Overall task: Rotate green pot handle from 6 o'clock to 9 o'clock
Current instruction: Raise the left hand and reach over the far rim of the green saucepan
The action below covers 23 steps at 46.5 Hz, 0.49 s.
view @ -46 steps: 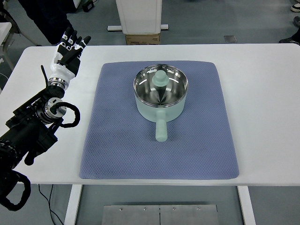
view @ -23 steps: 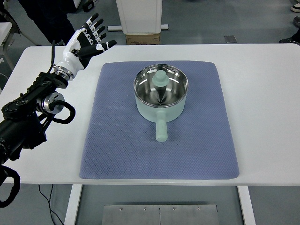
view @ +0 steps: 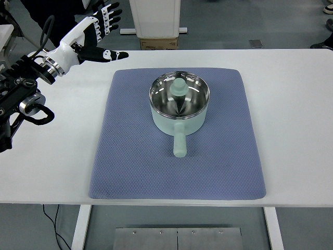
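Note:
A pale green pot (view: pixel 179 104) with a shiny steel inside stands on a blue-grey mat (view: pixel 177 166) in the middle of the white table. Its handle (view: pixel 179 141) points straight toward me, at 6 o'clock. My left hand (view: pixel 96 32) is raised above the table's far left corner, well left of the pot, fingers spread and holding nothing. The left arm (view: pixel 23 94) comes in from the left edge. The right arm is out of view.
The white table (view: pixel 296 120) runs bare around the mat. A white cabinet base (view: pixel 154 18) with a cardboard box (view: pixel 158 43) stands on the floor behind the table. A person's shoes (view: pixel 328 23) show at the far right.
My left hand has risen and swung up and to the right over the last second, from beside the mat's left edge to above the far left corner. The pot has not moved.

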Motion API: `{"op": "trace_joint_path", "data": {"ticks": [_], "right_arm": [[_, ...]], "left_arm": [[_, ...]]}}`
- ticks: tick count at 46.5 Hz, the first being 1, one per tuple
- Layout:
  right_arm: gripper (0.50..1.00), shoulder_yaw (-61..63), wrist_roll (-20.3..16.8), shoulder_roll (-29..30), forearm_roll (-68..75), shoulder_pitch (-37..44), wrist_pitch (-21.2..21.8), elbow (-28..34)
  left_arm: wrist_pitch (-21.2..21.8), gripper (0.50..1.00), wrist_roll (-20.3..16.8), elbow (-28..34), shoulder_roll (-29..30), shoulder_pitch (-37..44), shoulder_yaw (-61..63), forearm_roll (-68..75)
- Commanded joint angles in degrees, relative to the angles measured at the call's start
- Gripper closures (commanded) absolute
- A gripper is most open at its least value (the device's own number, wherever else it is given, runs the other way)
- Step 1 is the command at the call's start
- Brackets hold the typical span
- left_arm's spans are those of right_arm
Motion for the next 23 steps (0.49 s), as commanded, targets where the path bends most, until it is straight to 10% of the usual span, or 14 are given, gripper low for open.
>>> {"op": "trace_joint_path", "data": {"ticks": [1, 23], "right_arm": [[0.5, 0.0, 0.0, 0.0, 0.0, -0.1, 0.0, 0.0], [0.5, 0.0, 0.0, 0.0, 0.0, 0.0, 0.0, 0.0]], "left_arm": [[0.1, 0.5, -1.0, -3.8, 2.2, -0.2, 1.1, 4.9], [0.1, 0.5, -9.1, -12.2, 4.6, -6.6, 7.0, 27.1]]}}
